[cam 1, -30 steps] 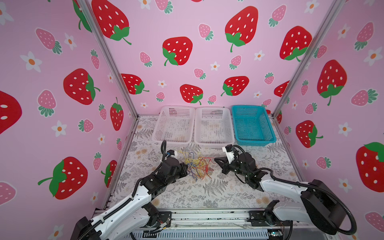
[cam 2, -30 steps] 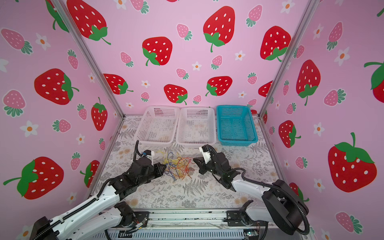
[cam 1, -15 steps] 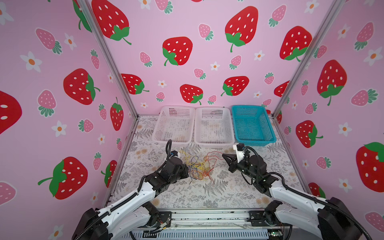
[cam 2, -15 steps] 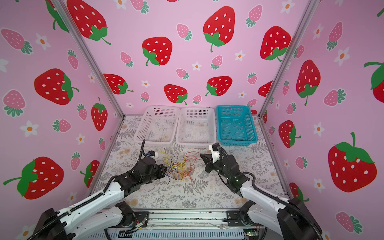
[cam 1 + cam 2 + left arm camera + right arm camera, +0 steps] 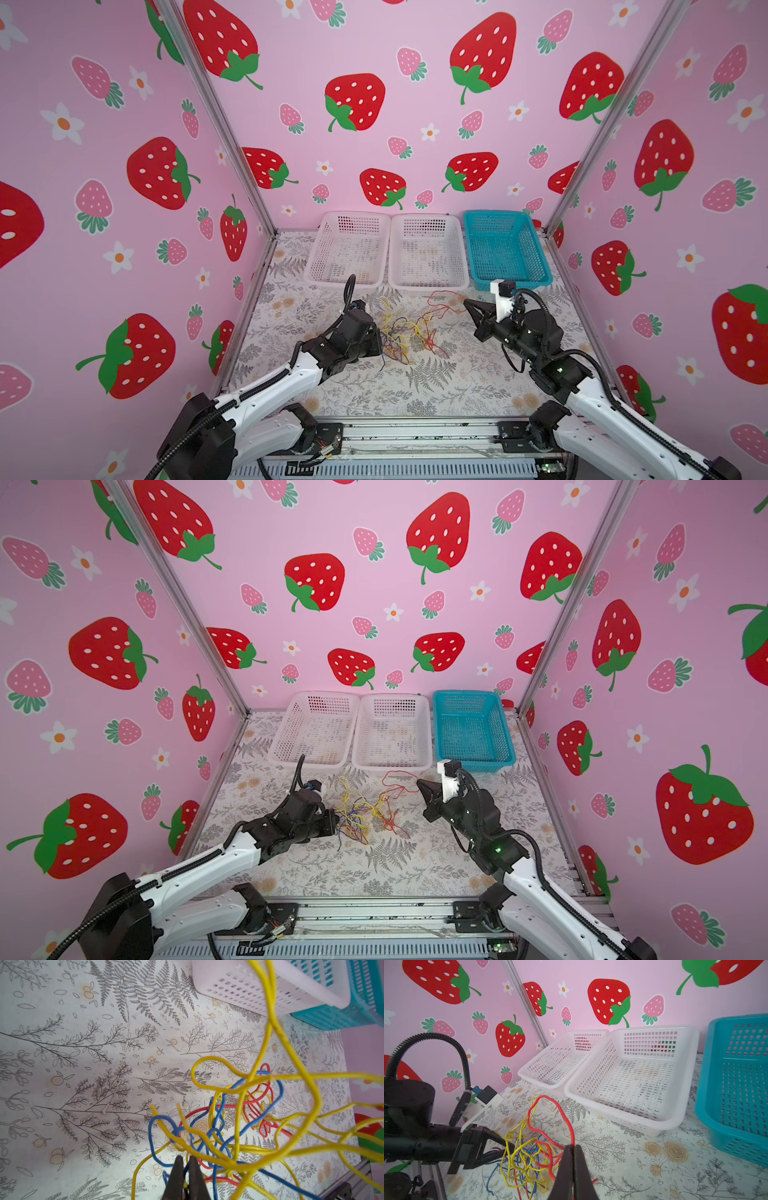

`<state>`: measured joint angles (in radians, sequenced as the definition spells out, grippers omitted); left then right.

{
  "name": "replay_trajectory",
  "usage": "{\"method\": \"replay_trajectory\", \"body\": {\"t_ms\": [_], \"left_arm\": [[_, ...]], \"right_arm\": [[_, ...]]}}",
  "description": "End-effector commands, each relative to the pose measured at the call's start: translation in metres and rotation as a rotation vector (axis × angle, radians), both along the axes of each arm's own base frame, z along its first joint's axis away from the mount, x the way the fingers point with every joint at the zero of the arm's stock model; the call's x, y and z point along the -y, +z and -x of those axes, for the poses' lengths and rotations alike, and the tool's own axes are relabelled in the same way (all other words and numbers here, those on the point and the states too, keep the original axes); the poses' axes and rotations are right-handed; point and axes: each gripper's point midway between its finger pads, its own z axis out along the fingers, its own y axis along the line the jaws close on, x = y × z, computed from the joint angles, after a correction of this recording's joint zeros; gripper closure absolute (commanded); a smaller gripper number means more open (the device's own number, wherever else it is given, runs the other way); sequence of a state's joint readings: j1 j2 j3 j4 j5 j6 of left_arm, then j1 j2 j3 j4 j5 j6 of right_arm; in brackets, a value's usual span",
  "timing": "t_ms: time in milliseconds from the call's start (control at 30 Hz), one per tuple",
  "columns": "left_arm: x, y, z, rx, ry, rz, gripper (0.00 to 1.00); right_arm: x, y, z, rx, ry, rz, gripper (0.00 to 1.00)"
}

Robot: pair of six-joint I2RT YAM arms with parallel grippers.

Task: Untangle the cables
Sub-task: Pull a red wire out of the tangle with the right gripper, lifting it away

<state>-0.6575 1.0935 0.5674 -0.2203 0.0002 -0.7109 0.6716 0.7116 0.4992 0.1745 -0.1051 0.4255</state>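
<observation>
Near edge, 6 o'clock: metal rail point(image 5: 415, 436) with both arm bases bolted on.

Mid-table: cables point(image 5: 401, 334), a loose tangle of yellow, red and blue on the tabletop point(image 5: 415, 386).

At 9 o'clock of the tangle: left gripper point(image 5: 379, 337), low over the surface, jaws clenched on strands at the tangle's edge.

At 2 o'clock of the tangle: right gripper point(image 5: 467, 302), jaws pinched tight on a red cable point(image 5: 442, 296). Red cable arching up from the tips and looping back into the tangle.

Far edge, a touching row of three: outer white basket point(image 5: 347, 216) at 11 o'clock, middle white basket point(image 5: 428, 218) at 12, blue basket point(image 5: 498, 213) at 1. Mesh floors of all three in full view, with faint brownish marks showing in the white ones.

Versus a second back: right gripper further out toward 3 o'clock, red cable drawn longer out of the tangle, tangle spread wider. Left gripper in roughly the same spot, grip unchanged.

Surface: pale cloth printed with grey ferns and small orange flowers. Room: pink walls point(image 5: 374, 41) on three sides with red and pink strawberries and white daisies, and metal posts point(image 5: 216, 116) in the two far corners.
</observation>
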Motion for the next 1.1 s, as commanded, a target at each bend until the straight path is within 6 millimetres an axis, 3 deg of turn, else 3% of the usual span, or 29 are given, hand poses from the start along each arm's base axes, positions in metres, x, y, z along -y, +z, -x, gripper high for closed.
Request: {"method": "replay_trajectory", "body": {"t_ms": [0, 67, 267, 467, 667, 767, 867, 1067], "left_arm": [[-0.027, -0.026, 0.010, -0.079, 0.046, -0.138, 1.00], [-0.021, -0.021, 0.008, -0.066, 0.030, -0.108, 1.00], [-0.002, 0.002, 0.000, 0.008, -0.019, -0.013, 1.00], [0.014, 0.020, -0.003, 0.074, -0.072, 0.084, 1.00], [0.022, 0.038, -0.001, 0.142, -0.104, 0.167, 1.00], [0.024, 0.042, 0.001, 0.163, -0.123, 0.186, 1.00], [0.023, 0.039, 0.002, 0.160, -0.124, 0.183, 1.00], [0.019, 0.023, 0.007, 0.121, -0.124, 0.142, 1.00]], "right_arm": [[0.024, 0.054, -0.007, 0.083, -0.120, -0.087, 1.00], [0.019, 0.052, -0.005, 0.073, -0.088, -0.101, 1.00], [-0.021, 0.021, 0.007, -0.029, 0.127, -0.163, 1.00], [-0.046, -0.013, 0.005, -0.106, 0.165, -0.156, 1.00], [-0.057, -0.058, -0.001, -0.192, 0.106, -0.136, 1.00], [-0.065, -0.069, 0.000, -0.221, 0.115, -0.152, 1.00], [-0.074, -0.063, -0.002, -0.211, 0.131, -0.162, 1.00], [-0.070, -0.025, -0.014, -0.099, 0.093, -0.151, 1.00]]}}
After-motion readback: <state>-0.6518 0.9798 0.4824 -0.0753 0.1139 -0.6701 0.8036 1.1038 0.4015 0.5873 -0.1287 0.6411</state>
